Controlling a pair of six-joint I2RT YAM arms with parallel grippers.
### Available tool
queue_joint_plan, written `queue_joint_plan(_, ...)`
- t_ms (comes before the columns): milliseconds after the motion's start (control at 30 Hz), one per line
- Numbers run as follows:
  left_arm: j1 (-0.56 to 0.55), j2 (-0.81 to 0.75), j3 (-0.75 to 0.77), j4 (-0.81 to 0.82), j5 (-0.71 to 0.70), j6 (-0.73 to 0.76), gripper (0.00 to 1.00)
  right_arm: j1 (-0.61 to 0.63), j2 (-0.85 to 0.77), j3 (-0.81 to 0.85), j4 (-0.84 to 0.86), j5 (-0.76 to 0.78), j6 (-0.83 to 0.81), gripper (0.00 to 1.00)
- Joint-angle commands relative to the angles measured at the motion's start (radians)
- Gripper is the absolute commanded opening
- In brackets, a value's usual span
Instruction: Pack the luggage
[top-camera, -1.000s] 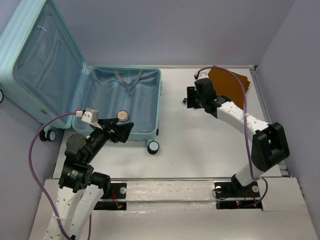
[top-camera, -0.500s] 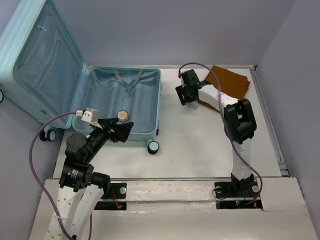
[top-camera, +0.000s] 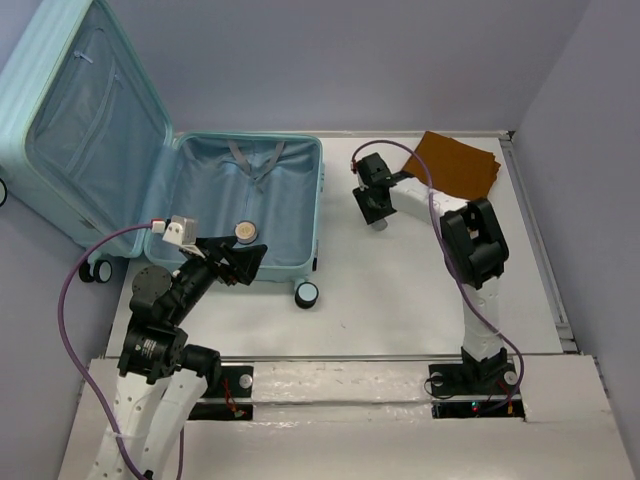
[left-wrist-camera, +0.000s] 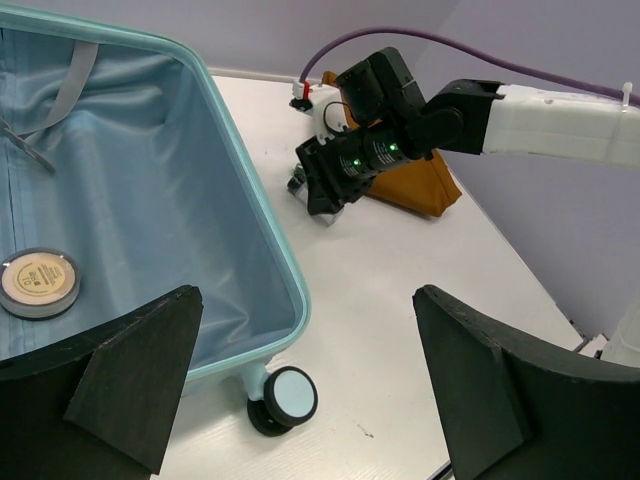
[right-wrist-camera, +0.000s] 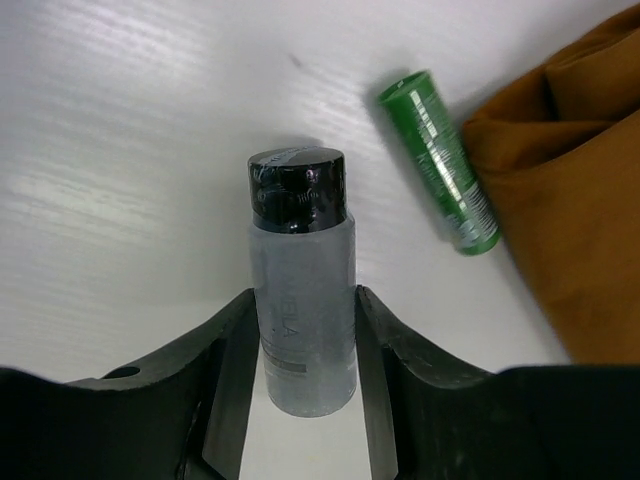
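The luggage (top-camera: 215, 200) lies open at the left, pale aqua-blue, its lid (top-camera: 85, 120) leaning up against the wall. A round tin (top-camera: 245, 232) lies inside on the blue lining; the left wrist view (left-wrist-camera: 38, 282) shows it too. My left gripper (top-camera: 235, 262) is open and empty, over the luggage's near rim by a caster wheel (left-wrist-camera: 280, 398). My right gripper (top-camera: 373, 203) is shut on a frosted grey bottle (right-wrist-camera: 300, 300) with a black cap, its fingers (right-wrist-camera: 235, 350) pressing both sides, low over the table.
A green tube (right-wrist-camera: 440, 160) lies on the table just beyond the bottle, beside a folded brown cloth (top-camera: 455, 165) at the back right. A purple cable (top-camera: 400, 150) loops over the right arm. Walls close in at the back and right.
My right gripper has moved from beside the brown cloth down to just over the table. The left arm has not moved.
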Motion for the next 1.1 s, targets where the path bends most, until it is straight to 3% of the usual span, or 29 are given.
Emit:
queue_joint_plan(0,0.005,-0.012,-0.004,0.054,0.020,0.009,0.99,0.042,-0.071,-0.058,-0.002,-0.001,0.064,0.27)
queue_joint_plan(133,0.005,-0.017,-0.002,0.054,0.022,0.009,0.99,0.051,-0.167,-0.101,0.019,-0.003,0.121,0.19)
queue_joint_plan(367,0.005,-0.016,-0.004,0.056,0.027,0.009,0.99,0.145,-0.403,-0.087,0.120,-0.137,0.198,0.18)
queue_joint_plan(533,0.007,-0.012,-0.004,0.056,0.025,0.008,0.99,0.281,-0.370,0.004,0.301,-0.298,0.331,0.19)
queue_joint_plan(567,0.007,-0.011,-0.004,0.056,0.024,0.008,0.99,0.292,-0.347,0.023,0.332,-0.320,0.360,0.25)
queue_joint_plan(600,0.007,-0.008,-0.004,0.056,0.023,0.006,0.99,0.292,-0.289,0.066,0.352,-0.344,0.392,0.51)
queue_joint_plan(667,0.007,-0.006,-0.004,0.054,0.022,0.009,0.99,0.292,-0.241,0.109,0.364,-0.392,0.454,0.78)
queue_joint_plan(733,0.007,-0.008,-0.002,0.053,0.022,0.009,0.99,0.292,-0.248,0.076,0.379,-0.337,0.456,0.93)
queue_joint_plan(767,0.007,-0.008,-0.001,0.051,0.022,0.011,0.99,0.292,-0.267,0.043,0.390,-0.275,0.454,0.93)
queue_joint_plan(867,0.007,-0.011,-0.001,0.051,0.025,0.011,0.99,0.259,-0.383,-0.167,0.476,-0.204,0.472,0.77)
queue_joint_plan(967,0.007,-0.014,-0.002,0.056,0.031,0.011,0.99,0.246,-0.490,-0.361,0.537,-0.077,0.489,0.51)
queue_joint_plan(1000,0.005,-0.014,-0.004,0.056,0.031,0.011,0.99,0.237,-0.509,-0.405,0.551,-0.055,0.494,0.39)
queue_joint_plan(1067,0.005,-0.014,-0.004,0.056,0.033,0.009,0.99,0.237,-0.534,-0.474,0.603,-0.021,0.521,0.28)
